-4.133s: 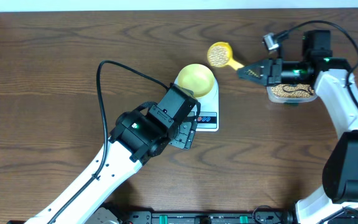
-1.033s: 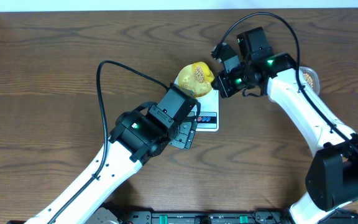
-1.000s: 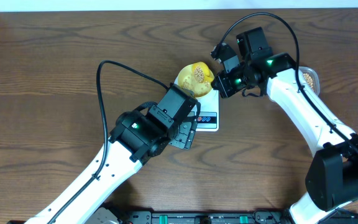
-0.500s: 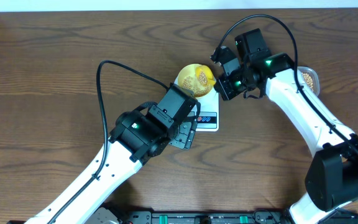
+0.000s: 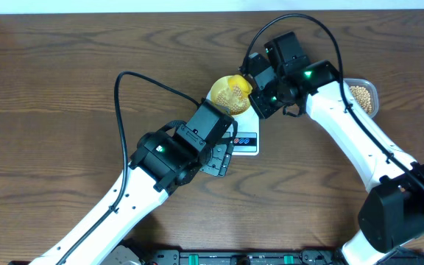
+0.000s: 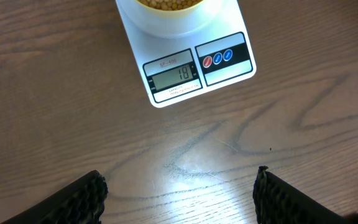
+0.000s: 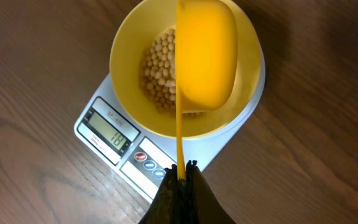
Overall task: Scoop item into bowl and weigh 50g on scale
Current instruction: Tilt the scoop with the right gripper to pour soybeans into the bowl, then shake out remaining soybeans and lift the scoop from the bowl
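Note:
The pale yellow bowl (image 7: 166,68) stands on the white scale (image 7: 114,140), with tan beans (image 7: 157,68) in it. My right gripper (image 7: 183,167) is shut on the handle of the yellow scoop (image 7: 205,53), which is tipped on its side over the bowl. In the overhead view the bowl (image 5: 230,94) sits on the scale (image 5: 245,136) beside the right gripper (image 5: 260,92). My left gripper (image 6: 180,186) hangs open above bare table just in front of the scale (image 6: 185,68), holding nothing. The scale's display (image 6: 174,76) is lit.
A clear tub of beans (image 5: 363,98) stands at the right, behind the right arm. The left arm (image 5: 160,158) lies diagonally from the front left, its black cable (image 5: 135,77) looping over the table.
The right gripper has rolled the scoop over, and the beans have dropped from it into the bowl. The tub is more uncovered. The left arm has not moved.

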{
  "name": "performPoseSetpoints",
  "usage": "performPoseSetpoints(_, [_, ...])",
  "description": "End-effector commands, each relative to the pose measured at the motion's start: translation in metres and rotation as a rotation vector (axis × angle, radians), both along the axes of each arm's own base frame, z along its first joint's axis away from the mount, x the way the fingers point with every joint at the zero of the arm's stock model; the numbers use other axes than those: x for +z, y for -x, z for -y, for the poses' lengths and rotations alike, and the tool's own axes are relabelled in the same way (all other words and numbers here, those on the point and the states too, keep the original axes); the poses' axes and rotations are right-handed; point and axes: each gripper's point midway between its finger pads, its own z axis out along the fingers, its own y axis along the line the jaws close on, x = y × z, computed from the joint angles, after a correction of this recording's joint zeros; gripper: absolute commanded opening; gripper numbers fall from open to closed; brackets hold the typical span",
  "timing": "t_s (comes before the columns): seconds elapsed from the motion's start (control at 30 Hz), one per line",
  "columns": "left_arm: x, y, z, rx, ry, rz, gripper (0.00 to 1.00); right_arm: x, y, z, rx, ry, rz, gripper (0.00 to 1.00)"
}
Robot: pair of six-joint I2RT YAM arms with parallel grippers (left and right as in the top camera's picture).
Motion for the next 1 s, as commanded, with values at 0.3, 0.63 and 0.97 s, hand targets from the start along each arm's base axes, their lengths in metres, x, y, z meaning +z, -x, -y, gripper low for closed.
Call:
performPoseSetpoints(0.3, [0.0059,-0.0027,0.0017,-0.006,0.008,0.012,0.78,0.0062,-0.0014,-0.0032,0.045,0.121,0.090,0.01])
performPoseSetpoints(0.63, [0.0059,-0.0027,0.0017,-0.006,0.008,0.012,0.78,0.0036,0.0040,-0.0038,0.078,0.215,0.123,0.01])
performPoseSetpoints(0.97, [0.0059,-0.0027,0.0017,-0.006,0.008,0.012,0.78,0.0075,0.0018,-0.0044,0.075,0.240,0.148,0.01])
